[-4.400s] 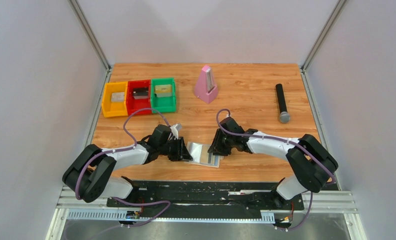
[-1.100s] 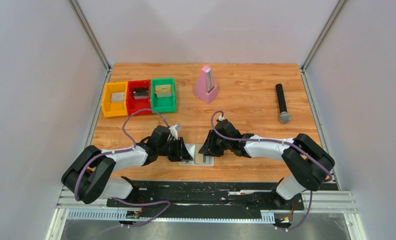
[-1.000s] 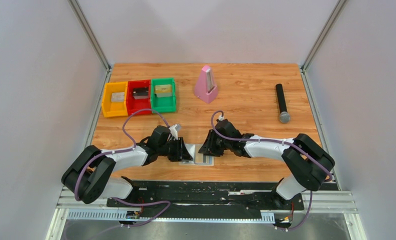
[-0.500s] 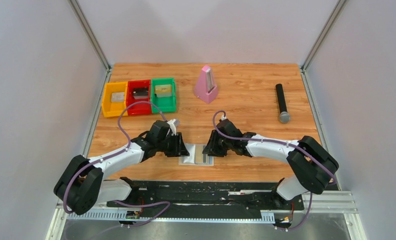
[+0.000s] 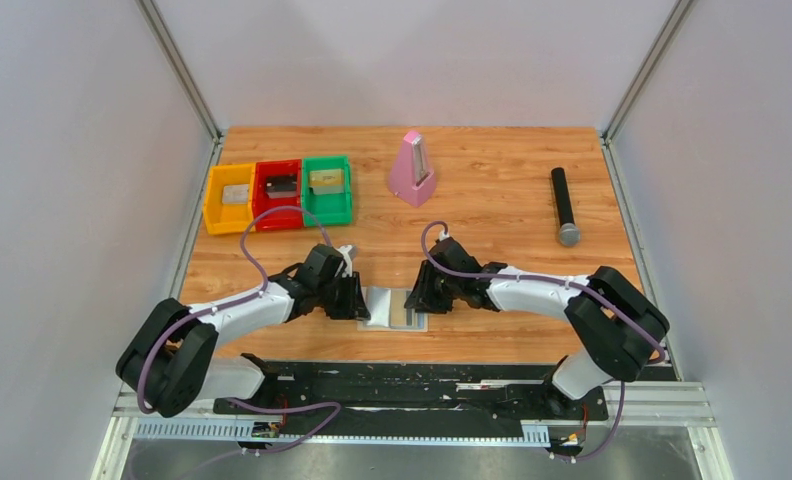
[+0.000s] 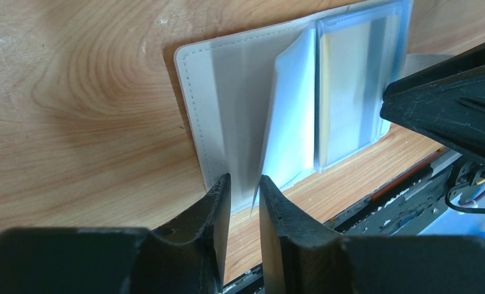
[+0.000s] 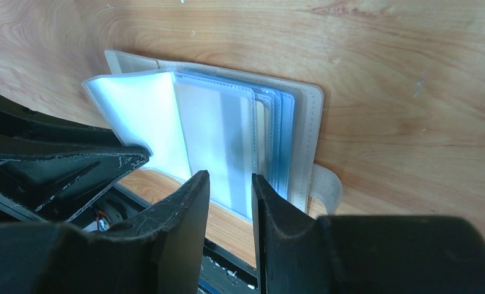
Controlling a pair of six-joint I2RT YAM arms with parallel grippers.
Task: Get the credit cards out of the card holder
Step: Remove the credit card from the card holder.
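Wooden table, lower centre of the top view: the card holder lies open between both arms. On the left, the left gripper has its jaws narrow, a slim gap showing, with the loose clear leaf standing at that gap. Fold this leaf fully leftward and keep it flat to expose the pocket mouth. On the right, the right gripper is likewise narrow, at the sleeve stack's near edge; pinch card, not plastic. Holder: cream stitched rim, pale blue translucent sleeves, yellow-gold card seated inside.
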